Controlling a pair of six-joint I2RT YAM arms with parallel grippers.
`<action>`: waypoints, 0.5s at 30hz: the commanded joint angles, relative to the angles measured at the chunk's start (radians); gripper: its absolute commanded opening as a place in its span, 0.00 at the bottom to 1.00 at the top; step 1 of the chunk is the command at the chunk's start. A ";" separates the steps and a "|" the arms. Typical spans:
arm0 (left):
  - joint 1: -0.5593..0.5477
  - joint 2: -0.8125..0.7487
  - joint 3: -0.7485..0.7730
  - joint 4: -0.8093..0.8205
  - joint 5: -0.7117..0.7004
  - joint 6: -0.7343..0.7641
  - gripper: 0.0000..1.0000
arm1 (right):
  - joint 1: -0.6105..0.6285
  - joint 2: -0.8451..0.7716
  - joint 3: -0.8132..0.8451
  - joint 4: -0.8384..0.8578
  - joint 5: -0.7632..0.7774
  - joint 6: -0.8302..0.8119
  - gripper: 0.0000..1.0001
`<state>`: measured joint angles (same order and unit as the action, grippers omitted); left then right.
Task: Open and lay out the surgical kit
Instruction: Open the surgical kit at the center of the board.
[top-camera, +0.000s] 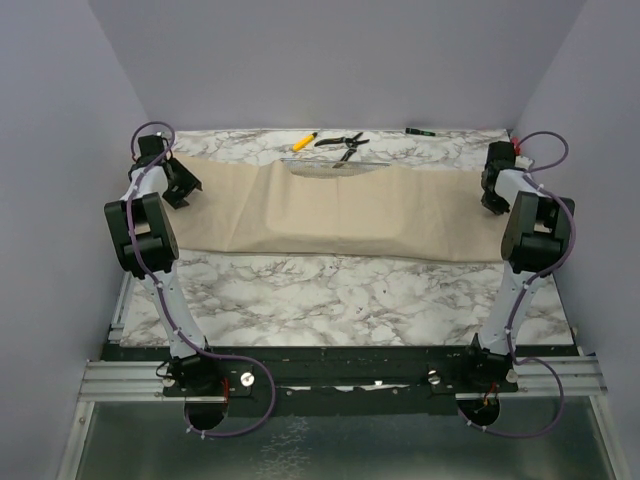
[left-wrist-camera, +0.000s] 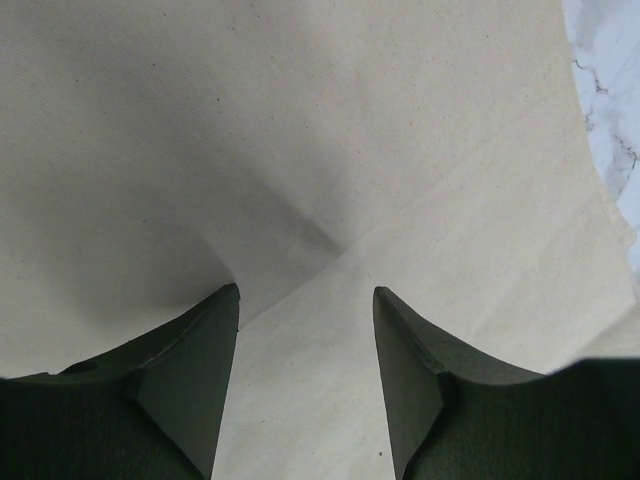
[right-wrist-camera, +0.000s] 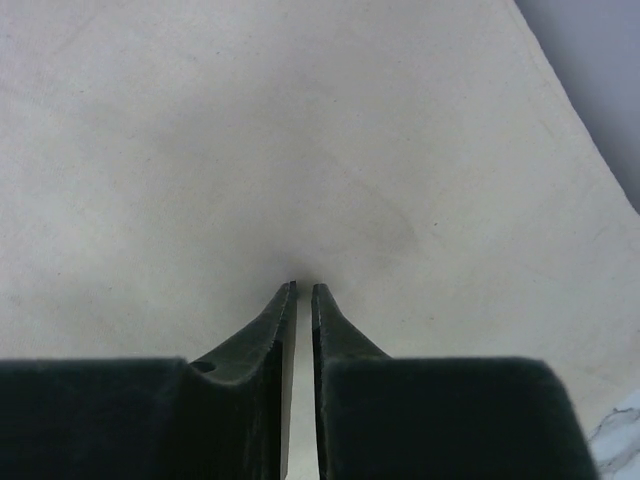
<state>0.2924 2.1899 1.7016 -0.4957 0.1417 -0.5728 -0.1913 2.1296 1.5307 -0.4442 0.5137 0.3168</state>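
Note:
The beige cloth wrap (top-camera: 340, 212) lies spread in a wide band across the far half of the marble table. The rim of the clear plastic tray (top-camera: 335, 167) peeks out at the cloth's far edge. The clamps, tweezers and gauze balls are hidden. My left gripper (top-camera: 178, 186) is open at the cloth's left end. In the left wrist view (left-wrist-camera: 305, 292) a crease of cloth (left-wrist-camera: 330, 240) lies just ahead of its fingers. My right gripper (top-camera: 492, 196) is at the cloth's right end. In the right wrist view (right-wrist-camera: 303, 287) it is pinched shut on the cloth (right-wrist-camera: 300, 150).
A yellow pen (top-camera: 304, 141), black-handled pliers (top-camera: 342, 143) and a small dark object (top-camera: 420, 131) lie behind the cloth near the back wall. Bare marble table (top-camera: 330, 300) lies between the cloth and the arm bases. Walls close in on the left, right and back.

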 joint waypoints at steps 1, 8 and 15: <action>-0.022 0.015 0.053 0.003 -0.001 -0.017 0.57 | -0.002 -0.006 0.037 -0.108 0.035 0.065 0.11; -0.079 -0.068 0.062 0.004 0.042 0.045 0.58 | 0.018 -0.251 0.028 -0.110 -0.219 0.091 0.32; -0.139 -0.219 -0.062 0.008 0.123 0.143 0.58 | 0.024 -0.373 -0.085 -0.124 -0.470 0.080 0.60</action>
<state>0.1864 2.0949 1.6985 -0.4915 0.2035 -0.5106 -0.1734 1.7641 1.4937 -0.5167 0.2199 0.3862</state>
